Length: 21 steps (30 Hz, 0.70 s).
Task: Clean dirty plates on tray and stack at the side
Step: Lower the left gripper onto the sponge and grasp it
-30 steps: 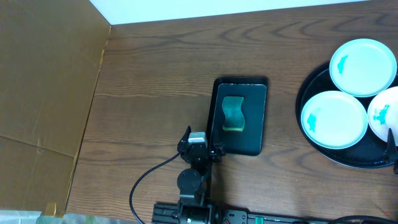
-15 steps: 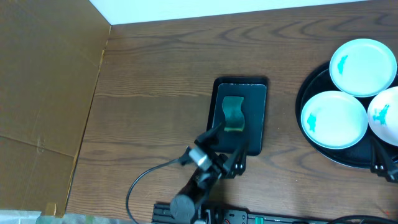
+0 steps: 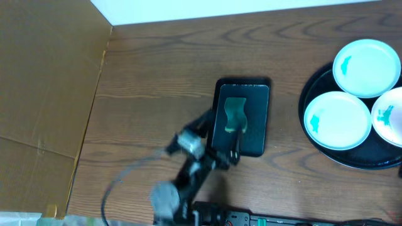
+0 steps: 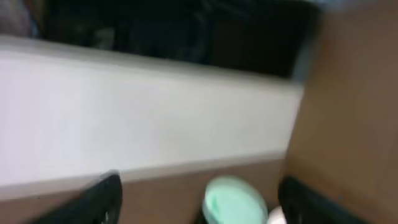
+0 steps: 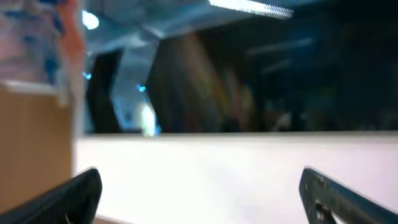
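Overhead: at the right of the brown wooden surface (image 3: 157,69), the round black tray (image 3: 352,158), cut off by the frame edge. On it, all three dirty plates (image 3: 337,120), white with pale cyan rims, each marked with a small teal smear. One plate at the near left, one at the far side over the tray's rim, one at the right, only partly in frame. Near the middle, a smaller rectangular black tray (image 3: 254,141) with a green sponge (image 3: 235,115) lying in it. Over the near left corner of that tray, the left gripper (image 3: 221,137), heavily blurred, jaws spread apart and grasping nothing. Well apart from the plates. At the left, a sheet of brown cardboard (image 3: 44,94). No sight of the right gripper here.

Left wrist: left gripper (image 4: 199,183) with two dark fingers (image 4: 102,199) wide apart, released. Between them, low in the frame, one blurred round pale-green plate (image 4: 233,202) on the black tray, with part of a second beside it. Behind, a white wall (image 4: 143,118), not seen overhead beyond a strip.

Right wrist: right gripper (image 5: 199,186) with jaws fully released, empty. White wall (image 5: 205,162) ahead, dim room beyond, cardboard (image 5: 34,143) at the left. Coloured patch (image 5: 37,37) at the upper left, too blurred to read.
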### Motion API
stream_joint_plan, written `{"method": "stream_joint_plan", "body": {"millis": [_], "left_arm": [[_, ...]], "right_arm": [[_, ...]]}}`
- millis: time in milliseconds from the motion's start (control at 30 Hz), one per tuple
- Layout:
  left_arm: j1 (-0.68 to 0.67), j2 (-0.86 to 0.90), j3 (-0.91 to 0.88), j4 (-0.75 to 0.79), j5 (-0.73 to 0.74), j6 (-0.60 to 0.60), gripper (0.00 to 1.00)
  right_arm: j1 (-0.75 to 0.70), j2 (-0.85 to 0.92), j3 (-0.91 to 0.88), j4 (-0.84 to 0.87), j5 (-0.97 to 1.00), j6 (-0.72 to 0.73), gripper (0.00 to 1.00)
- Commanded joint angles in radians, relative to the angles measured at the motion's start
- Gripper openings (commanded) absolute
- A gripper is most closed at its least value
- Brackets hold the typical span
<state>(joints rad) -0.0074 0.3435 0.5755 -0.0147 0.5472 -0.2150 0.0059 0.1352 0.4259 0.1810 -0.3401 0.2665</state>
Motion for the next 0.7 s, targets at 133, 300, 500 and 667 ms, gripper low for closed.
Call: {"method": "stream_joint_plan", "body": {"millis": [133,300,500,667], "left_arm": [[0.004,0.515,0.558,-0.645,-0.087,0.200,0.80],[0.005,0.746,0.714,-0.833,-0.089,0.197,0.80],[0.004,0.906,0.718,-0.892,-0.340,-0.079,0.81],[0.000,1.034,0.718,-0.894,-0.432,-0.107,0.80]], "right_arm": [[0.008,0.433,0.553,-0.620,0.084,-0.196,0.99],[0.008,0.716,0.815,-0.871,-0.283,-0.216,0.99],[0.009,0.882,0.849,-0.812,-0.546,-0.185,0.99],[0.034,0.977,0.849,-0.858,-0.280,-0.021,0.98]]}}
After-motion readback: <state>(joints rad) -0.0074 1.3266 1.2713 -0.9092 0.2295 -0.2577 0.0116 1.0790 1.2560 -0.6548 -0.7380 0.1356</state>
